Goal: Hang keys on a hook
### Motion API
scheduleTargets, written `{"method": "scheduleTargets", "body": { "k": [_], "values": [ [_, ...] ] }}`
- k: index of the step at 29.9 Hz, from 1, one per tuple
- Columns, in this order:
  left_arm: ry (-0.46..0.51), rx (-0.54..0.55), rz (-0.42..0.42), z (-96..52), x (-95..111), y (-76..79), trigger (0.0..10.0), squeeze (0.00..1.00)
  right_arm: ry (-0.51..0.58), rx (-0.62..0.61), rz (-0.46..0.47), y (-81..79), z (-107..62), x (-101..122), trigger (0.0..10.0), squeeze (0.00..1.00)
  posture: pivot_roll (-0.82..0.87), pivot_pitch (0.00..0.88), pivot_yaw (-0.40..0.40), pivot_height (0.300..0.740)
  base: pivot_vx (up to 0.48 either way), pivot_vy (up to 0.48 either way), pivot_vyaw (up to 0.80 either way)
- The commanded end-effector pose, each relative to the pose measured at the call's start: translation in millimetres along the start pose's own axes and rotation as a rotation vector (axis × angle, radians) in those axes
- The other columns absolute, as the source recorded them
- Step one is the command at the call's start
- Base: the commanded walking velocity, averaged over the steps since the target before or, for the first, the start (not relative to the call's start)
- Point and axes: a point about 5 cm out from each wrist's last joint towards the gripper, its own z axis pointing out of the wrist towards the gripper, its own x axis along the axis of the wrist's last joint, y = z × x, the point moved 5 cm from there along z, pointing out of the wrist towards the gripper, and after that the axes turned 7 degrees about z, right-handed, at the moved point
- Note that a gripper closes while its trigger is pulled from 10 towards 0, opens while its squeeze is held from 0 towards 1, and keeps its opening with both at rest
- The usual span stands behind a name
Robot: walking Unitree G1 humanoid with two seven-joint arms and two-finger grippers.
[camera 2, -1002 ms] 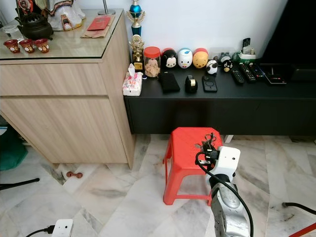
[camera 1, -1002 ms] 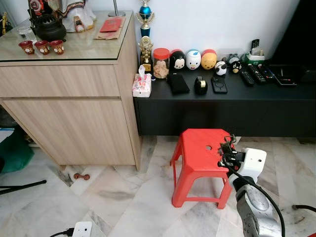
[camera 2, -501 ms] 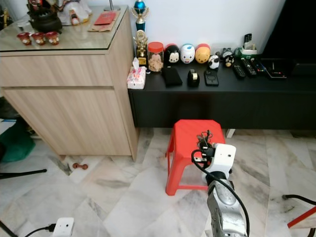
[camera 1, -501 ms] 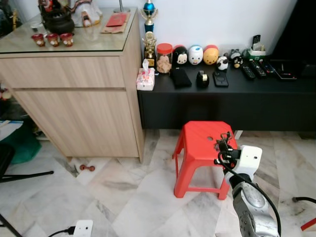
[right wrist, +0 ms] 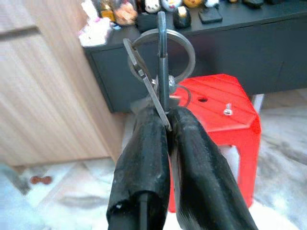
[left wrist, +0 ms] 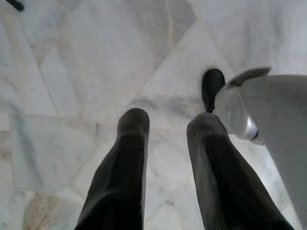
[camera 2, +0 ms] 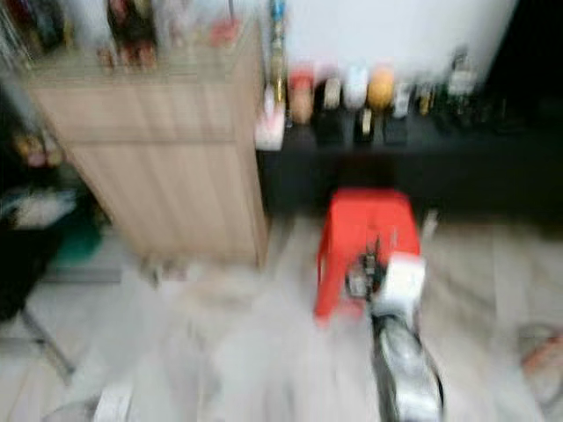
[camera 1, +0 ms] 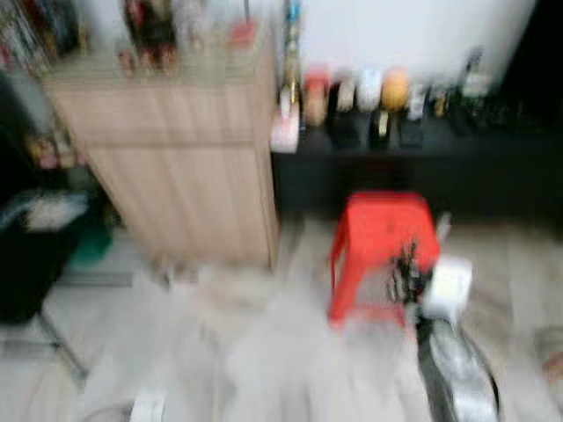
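Right wrist view: right gripper [right wrist: 165, 115] clamped on one key ring [right wrist: 165, 52] carrying keys, count unclear, no legible writing; left gripper [left wrist: 168, 122] spread apart.

Ahead of the right gripper [right wrist: 165, 115], pinched on the keys [right wrist: 160, 72], a red stool [right wrist: 225, 124] blocks the way, wooden cabinet [camera 1: 176, 167] and black console [camera 1: 413, 163] behind, marble floor [camera 1: 264, 352] open alongside.

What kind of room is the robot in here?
Most likely a home living room: a wooden cabinet beside a low black console lined with figurines, a red plastic stool, and a marble floor.
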Motion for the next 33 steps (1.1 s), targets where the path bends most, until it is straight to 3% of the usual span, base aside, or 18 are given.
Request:
{"method": "scheduleTargets", "body": {
  "k": [1,6,33],
  "values": [
    [0.008,-0.015,-0.02,0.7,5,2.2,10.0,0.0,0.031,-0.02,-0.017,4.0,2.0,10,10.0,0.0,-0.11,0.0,0.036,0.74,0.0,0.0,0.0],
    [0.007,-0.013,0.018,0.7,4,2.4,10.0,0.0,0.055,-0.056,-0.026,9.9,5.2,18,10.0,0.0,-0.11,0.0,0.032,0.74,0.0,-0.162,0.0],
    [0.012,-0.014,-0.032,1.5,8,4.5,10.0,0.0,0.105,-0.071,-0.048,9.0,15.2,38,10.0,0.0,-0.11,0.0,0.021,0.74,0.0,-0.472,0.0]
  ]
}}
